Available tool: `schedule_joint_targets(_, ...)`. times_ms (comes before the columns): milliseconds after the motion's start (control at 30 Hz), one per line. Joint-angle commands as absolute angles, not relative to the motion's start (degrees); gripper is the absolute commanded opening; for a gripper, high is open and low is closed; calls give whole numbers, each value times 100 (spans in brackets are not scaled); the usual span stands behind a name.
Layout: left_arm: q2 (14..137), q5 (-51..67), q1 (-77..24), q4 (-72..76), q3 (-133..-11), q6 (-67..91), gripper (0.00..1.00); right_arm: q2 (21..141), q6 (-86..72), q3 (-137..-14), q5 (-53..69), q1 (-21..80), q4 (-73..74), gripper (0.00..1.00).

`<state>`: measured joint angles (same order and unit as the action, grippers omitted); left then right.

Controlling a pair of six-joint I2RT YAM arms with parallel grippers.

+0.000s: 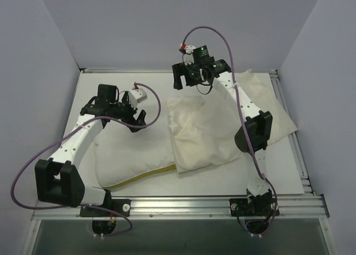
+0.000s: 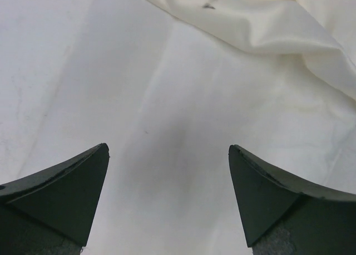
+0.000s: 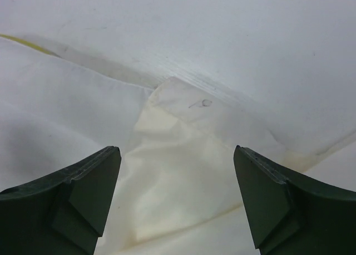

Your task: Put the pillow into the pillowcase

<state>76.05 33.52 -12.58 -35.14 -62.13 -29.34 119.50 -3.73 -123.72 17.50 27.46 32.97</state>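
Observation:
The pillow (image 1: 125, 155) is plump and white with a yellow band along its near edge, and lies at the front left. The cream, wrinkled pillowcase (image 1: 206, 135) lies beside it at centre right, overlapping its right edge. My left gripper (image 1: 139, 120) is open and empty over the pillow's far right part; in the left wrist view (image 2: 168, 149) white cloth lies between its fingers and the pillowcase (image 2: 267, 21) shows at upper right. My right gripper (image 1: 186, 83) is open and empty above the pillowcase's far left corner (image 3: 167, 155). The pillow (image 3: 50, 116) shows at the left of the right wrist view.
The white table (image 1: 111, 88) is boxed by grey walls at the back and both sides. A metal rail (image 1: 222, 202) runs along the near edge, with both arm bases on it. The right arm's links pass over the pillowcase's right half.

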Motion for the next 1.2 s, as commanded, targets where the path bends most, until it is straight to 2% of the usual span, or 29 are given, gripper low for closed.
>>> schedule_joint_targets(0,8067,3762,-932,-3104,-6925,-2777,97,12787,-281,-12989,1353,2804,3525,86)
schedule_joint_targets(200,8928,3700,-432,-2760,-7285,-2453,97,13394,-553,-12973,1792,2900,2841,84)
schedule_joint_targets(267,9113,3691,-317,-2742,-7339,-2373,97,13482,-641,-12929,1871,2918,2708,81)
schedule_joint_targets(333,9341,3683,-185,-2742,-7365,-2338,97,13640,-694,-12911,1898,2962,2646,73)
schedule_joint_targets(467,9694,3507,-149,-2672,-7383,-2399,97,13746,-747,-12771,2144,2971,2610,39)
schedule_joint_targets(500,9781,3489,-141,-2672,-7409,-2399,97,13746,-764,-12744,2275,2979,2584,26)
schedule_joint_targets(600,10159,3559,-149,-2751,-7541,-2496,97,13720,-809,-12691,2513,2997,2575,3)
schedule_joint_targets(633,10352,3716,-167,-2821,-7576,-2618,90,13676,-835,-12657,2575,2997,2566,0)
schedule_joint_targets(733,10652,4033,-237,-3041,-7734,-2951,69,13544,-914,-12569,2855,3032,2514,0)
schedule_joint_targets(767,10670,4112,-342,-3032,-7726,-3014,48,13518,-984,-12525,2952,3050,2479,0)
schedule_joint_targets(833,10626,4271,-517,-3050,-7699,-3233,29,13395,-1028,-12463,3102,3146,2452,0)
schedule_joint_targets(867,10574,4358,-762,-3050,-7682,-3295,6,13351,-1063,-12385,3190,3190,2391,0)
schedule_joint_targets(900,10451,4412,-921,-3111,-7664,-3453,0,13272,-1090,-12340,3234,3269,2356,0)
schedule_joint_targets(1000,10030,4815,-1378,-3059,-7620,-3490,0,13166,-1177,-12305,3313,3401,2312,0)
schedule_joint_targets(1167,9555,5404,-1635,-2455,-7682,-2682,0,12991,-1485,-12287,3471,3612,2215,0)
